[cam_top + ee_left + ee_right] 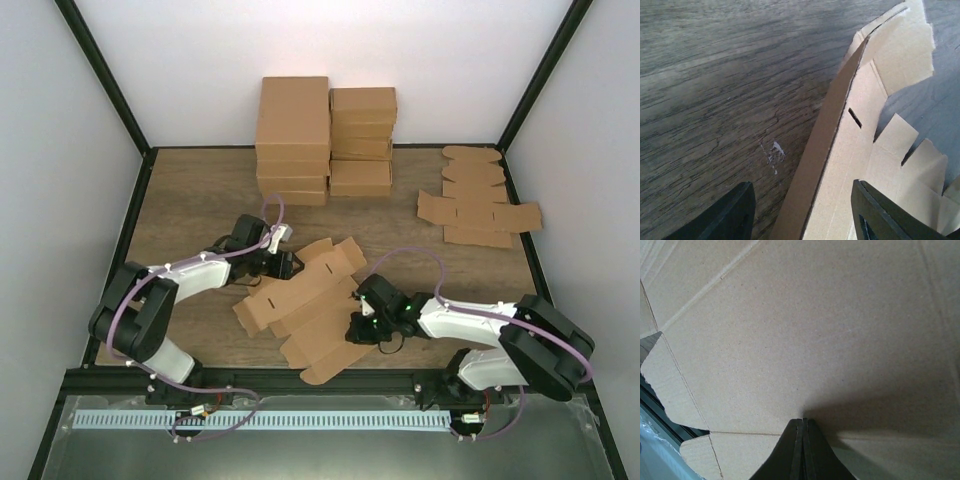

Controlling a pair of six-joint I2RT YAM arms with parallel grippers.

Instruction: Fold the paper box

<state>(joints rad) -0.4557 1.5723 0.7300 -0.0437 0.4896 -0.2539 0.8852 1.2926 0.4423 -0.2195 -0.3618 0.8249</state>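
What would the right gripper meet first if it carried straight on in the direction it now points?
The paper box. In the right wrist view the right gripper, fingers together, points squarely at its flat brown panel; the tip looks to be touching it, though depth is unclear.
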